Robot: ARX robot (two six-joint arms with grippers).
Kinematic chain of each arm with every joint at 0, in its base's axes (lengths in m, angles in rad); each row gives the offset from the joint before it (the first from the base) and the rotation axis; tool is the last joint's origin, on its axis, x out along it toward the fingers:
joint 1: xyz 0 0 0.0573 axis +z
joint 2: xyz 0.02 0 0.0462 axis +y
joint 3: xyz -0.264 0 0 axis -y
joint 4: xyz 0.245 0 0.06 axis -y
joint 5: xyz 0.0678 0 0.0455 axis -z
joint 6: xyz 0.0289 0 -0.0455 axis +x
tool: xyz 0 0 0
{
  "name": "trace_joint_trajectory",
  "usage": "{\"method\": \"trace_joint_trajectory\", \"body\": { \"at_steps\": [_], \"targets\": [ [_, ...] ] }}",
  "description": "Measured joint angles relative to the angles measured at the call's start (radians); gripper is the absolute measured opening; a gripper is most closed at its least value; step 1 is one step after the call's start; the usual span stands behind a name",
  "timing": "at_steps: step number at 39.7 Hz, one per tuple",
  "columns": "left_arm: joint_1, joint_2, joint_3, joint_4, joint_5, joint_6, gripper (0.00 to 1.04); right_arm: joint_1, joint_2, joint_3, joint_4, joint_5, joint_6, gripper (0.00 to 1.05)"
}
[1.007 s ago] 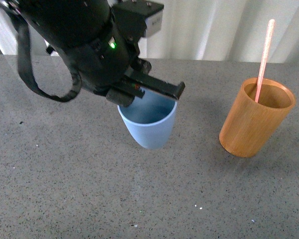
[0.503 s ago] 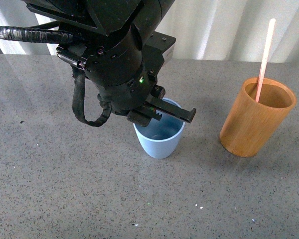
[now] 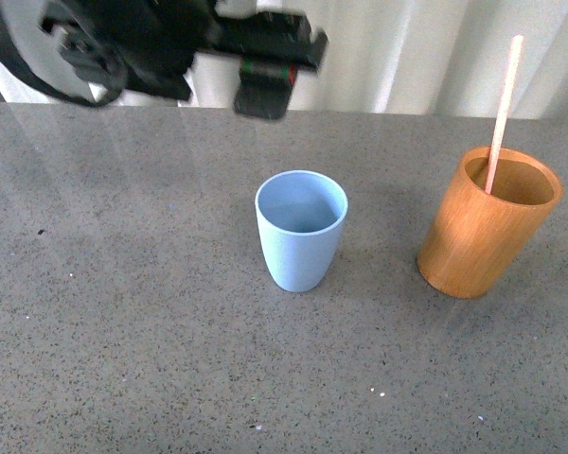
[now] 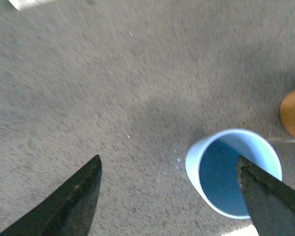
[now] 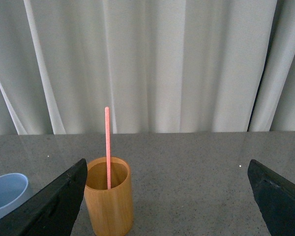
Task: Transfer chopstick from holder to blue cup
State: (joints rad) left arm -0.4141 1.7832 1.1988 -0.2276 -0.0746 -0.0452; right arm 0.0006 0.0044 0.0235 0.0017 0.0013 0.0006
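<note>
The blue cup (image 3: 301, 230) stands upright and empty at the middle of the grey table. To its right stands the orange-brown holder (image 3: 487, 224), with one pale pink chopstick (image 3: 503, 111) leaning out of it. My left gripper (image 3: 265, 71) hovers open, high above and behind the cup; in the left wrist view its gripper (image 4: 170, 169) looks down with the blue cup (image 4: 233, 179) beside one finger (image 4: 273, 199). The right gripper (image 5: 168, 167) is open, empty, facing the holder (image 5: 109, 202) and chopstick (image 5: 107, 147) from a distance.
Grey speckled tabletop (image 3: 123, 322) stretches all round the two vessels. White curtains (image 3: 417, 52) hang behind the table's far edge. An edge of the holder (image 4: 294, 114) shows in the left wrist view.
My left arm has risen from low over the blue cup to high above the table's back. The cup now stands upright and slightly further right, free of the gripper.
</note>
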Motion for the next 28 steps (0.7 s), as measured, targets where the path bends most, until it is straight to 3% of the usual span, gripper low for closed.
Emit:
{"method": "trace_joint_trajectory", "body": {
  "at_steps": [6,12,15,25,28],
  "targets": [
    [0.088,-0.174,-0.122,0.181,-0.014,0.025,1.0,0.0,0.0,0.0,0.0,0.0,0.0,0.95],
    [0.249,-0.484,-0.425,0.544,-0.063,0.05,0.98,0.0,0.0,0.0,0.0,0.0,0.0,0.95],
    [0.282,-0.57,-0.523,0.568,-0.067,0.043,0.98,0.0,0.0,0.0,0.0,0.0,0.0,0.95],
    [0.281,-0.564,-0.542,0.571,-0.056,0.042,0.98,0.0,0.0,0.0,0.0,0.0,0.0,0.95],
    [0.288,-0.581,-0.642,0.818,-0.043,0.043,0.81,0.0,0.0,0.0,0.0,0.0,0.0,0.95]
  ]
}}
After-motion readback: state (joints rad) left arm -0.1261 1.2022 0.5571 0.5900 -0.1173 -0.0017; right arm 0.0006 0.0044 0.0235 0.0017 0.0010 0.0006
